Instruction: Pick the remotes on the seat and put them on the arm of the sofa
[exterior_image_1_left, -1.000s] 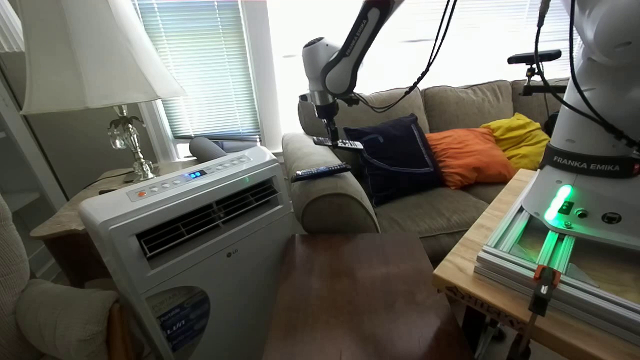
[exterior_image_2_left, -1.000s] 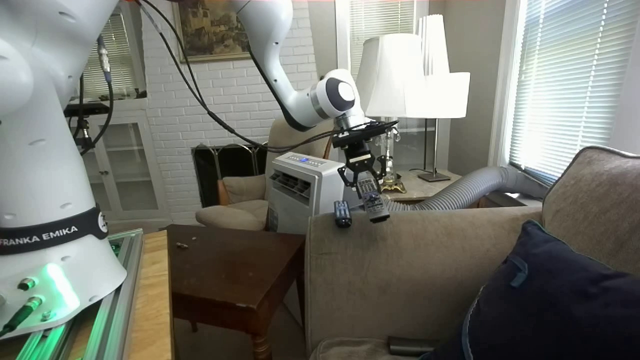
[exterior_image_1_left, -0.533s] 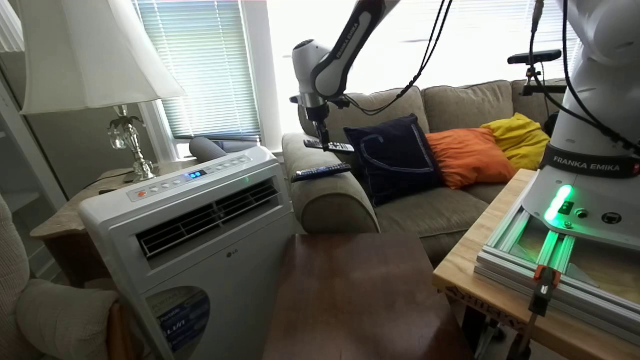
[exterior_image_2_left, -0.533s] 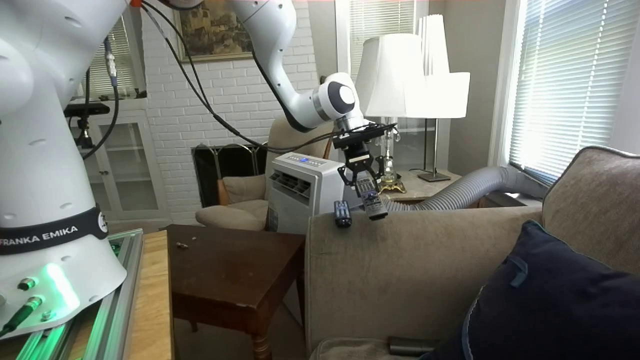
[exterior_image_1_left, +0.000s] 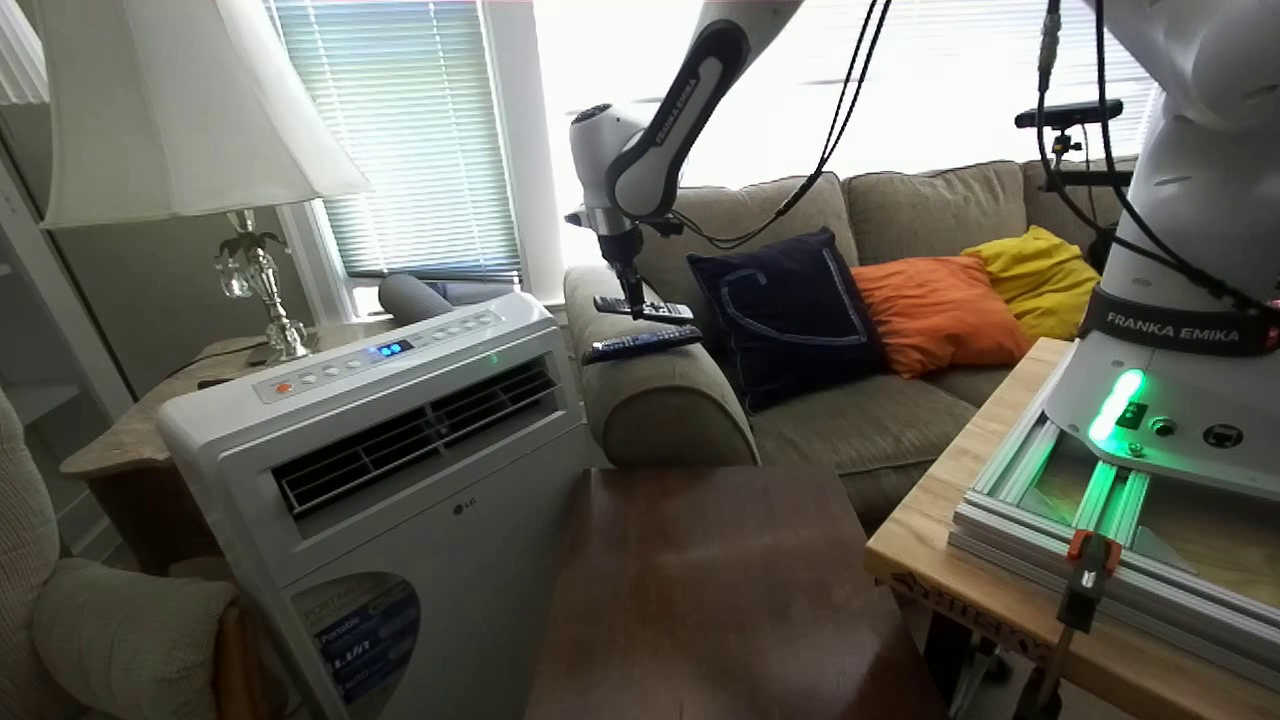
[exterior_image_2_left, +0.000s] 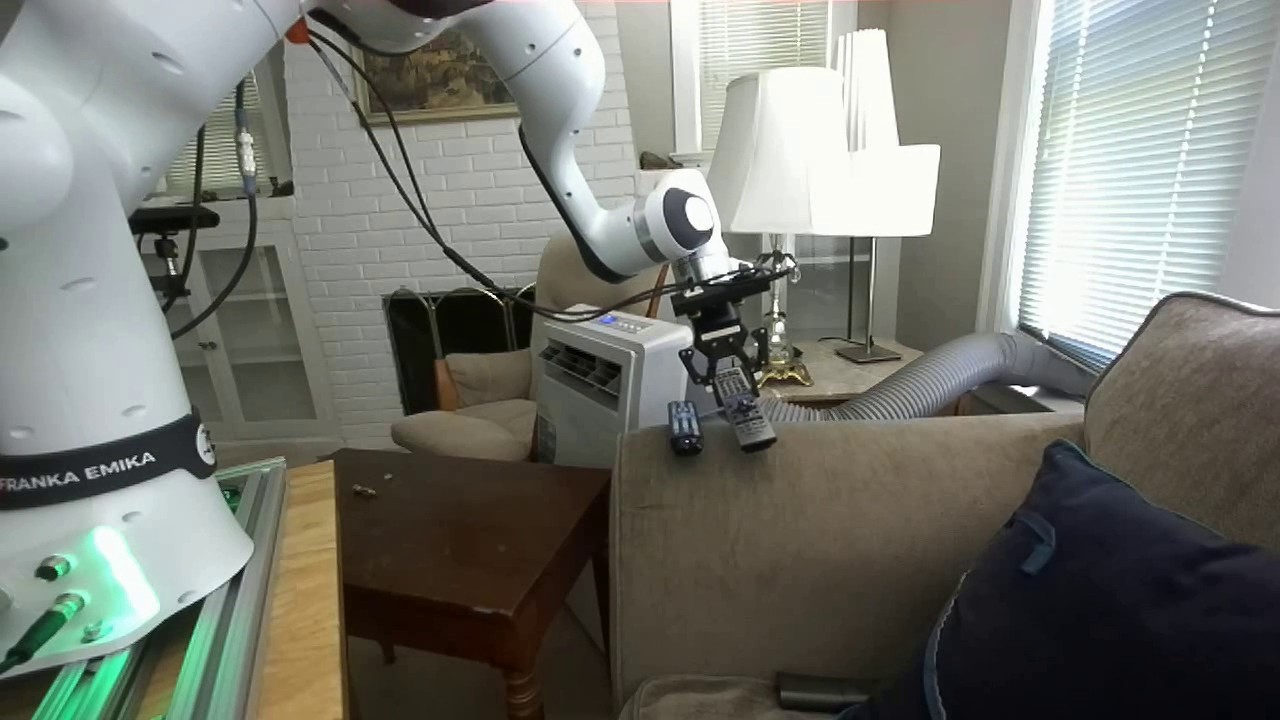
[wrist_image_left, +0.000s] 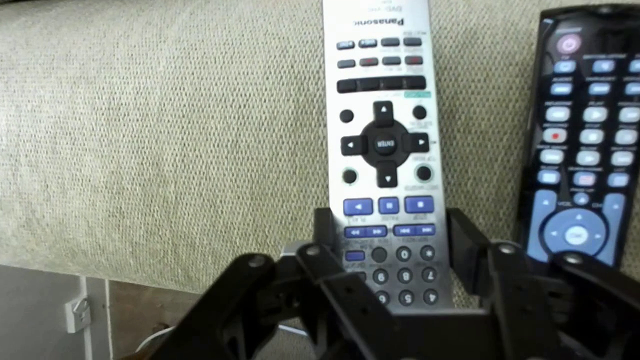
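Note:
My gripper (wrist_image_left: 387, 235) is shut on the long edges of a silver-faced remote (wrist_image_left: 385, 150), over the arm of the sofa (wrist_image_left: 200, 125). In both exterior views the held remote (exterior_image_1_left: 668, 312) (exterior_image_2_left: 745, 415) is low over the arm's top; I cannot tell if it touches. A black remote (exterior_image_1_left: 642, 345) lies on the arm beside it, apart; it also shows in the wrist view (wrist_image_left: 582, 135). A dark bar (exterior_image_2_left: 825, 692), perhaps another remote, lies on the seat (exterior_image_2_left: 700, 697) beside the navy pillow (exterior_image_2_left: 1100, 600), partly hidden.
A white air conditioner (exterior_image_1_left: 400, 480) stands by the arm's outer side, with a grey hose (exterior_image_2_left: 930, 375). A brown wooden table (exterior_image_1_left: 720, 580) stands in front of the arm. A lamp (exterior_image_1_left: 190, 110) stands behind the air conditioner. Orange (exterior_image_1_left: 940, 315) and yellow (exterior_image_1_left: 1035, 280) pillows rest on the sofa.
My gripper, with the silver-faced remote held, has moved over the arm toward the black remote and come lower. The black remote and the dark bar have not moved.

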